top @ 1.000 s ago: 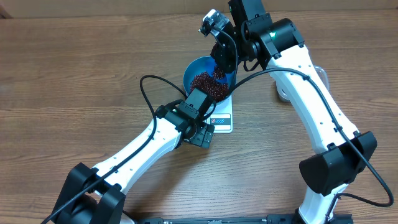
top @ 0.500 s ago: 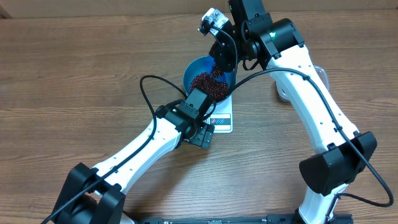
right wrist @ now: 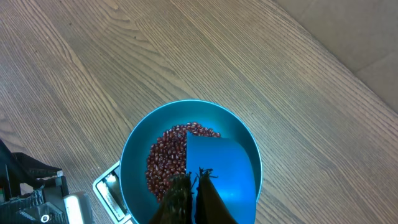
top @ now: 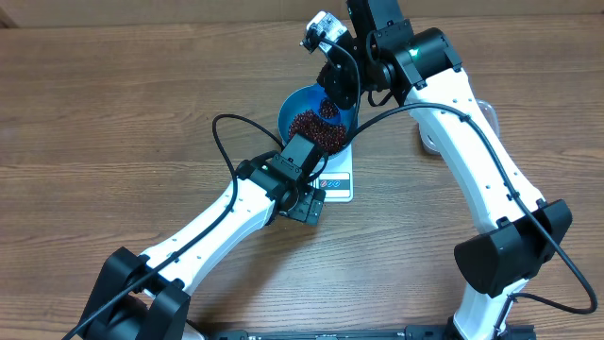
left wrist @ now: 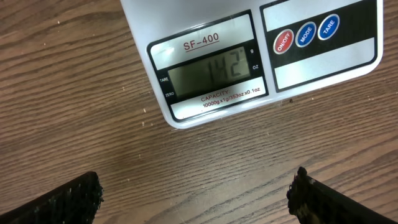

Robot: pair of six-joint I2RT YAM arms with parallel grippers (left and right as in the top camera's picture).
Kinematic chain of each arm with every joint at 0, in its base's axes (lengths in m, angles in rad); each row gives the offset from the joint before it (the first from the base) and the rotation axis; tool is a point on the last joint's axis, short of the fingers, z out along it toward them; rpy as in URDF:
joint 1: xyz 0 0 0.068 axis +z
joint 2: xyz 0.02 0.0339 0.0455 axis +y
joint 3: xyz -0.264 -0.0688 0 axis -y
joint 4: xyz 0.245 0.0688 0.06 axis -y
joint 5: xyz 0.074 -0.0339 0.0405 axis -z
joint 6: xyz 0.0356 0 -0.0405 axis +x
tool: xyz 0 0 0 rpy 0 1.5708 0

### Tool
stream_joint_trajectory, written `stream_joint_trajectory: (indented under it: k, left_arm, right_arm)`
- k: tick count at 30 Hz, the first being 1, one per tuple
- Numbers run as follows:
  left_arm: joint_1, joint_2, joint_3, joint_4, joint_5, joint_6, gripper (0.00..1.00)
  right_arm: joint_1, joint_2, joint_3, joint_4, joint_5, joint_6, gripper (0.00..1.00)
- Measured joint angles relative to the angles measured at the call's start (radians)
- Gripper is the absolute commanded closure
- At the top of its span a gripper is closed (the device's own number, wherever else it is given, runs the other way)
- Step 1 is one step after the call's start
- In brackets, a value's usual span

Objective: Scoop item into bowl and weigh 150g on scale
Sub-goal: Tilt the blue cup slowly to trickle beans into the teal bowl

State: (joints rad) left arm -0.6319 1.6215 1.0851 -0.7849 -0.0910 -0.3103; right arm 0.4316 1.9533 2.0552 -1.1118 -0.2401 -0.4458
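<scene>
The blue bowl (top: 294, 106) stands on the white scale (top: 338, 181) and holds a heap of red-brown beans (top: 316, 130). My right gripper (top: 335, 94) hangs over the bowl's far side. In the right wrist view that gripper (right wrist: 194, 179) is shut on a small blue scoop (right wrist: 221, 165), which hangs inside the bowl (right wrist: 134, 168) beside the beans (right wrist: 165, 158). My left gripper (top: 304, 206) hovers low in front of the scale. The left wrist view shows it (left wrist: 196, 199) open and empty, facing the scale (left wrist: 155, 18), whose display (left wrist: 208, 71) reads 142.
A clear plastic tub (top: 429, 142) sits right of the bowl, mostly hidden behind the right arm. A black cable (top: 222, 142) loops over the table left of the scale. Bare wooden table lies all round.
The right wrist has turned slightly over the bowl. The left arm and the bowl have stayed where they were.
</scene>
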Motion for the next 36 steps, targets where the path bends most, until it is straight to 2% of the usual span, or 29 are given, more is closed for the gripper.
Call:
stream_joint_trajectory:
  k: [36]
  left_arm:
    - [0.0,0.0,0.0,0.0,0.0,0.0,0.01]
  right_arm:
    - [-0.002,0.0,0.0,-0.006,-0.015,-0.019,0.96]
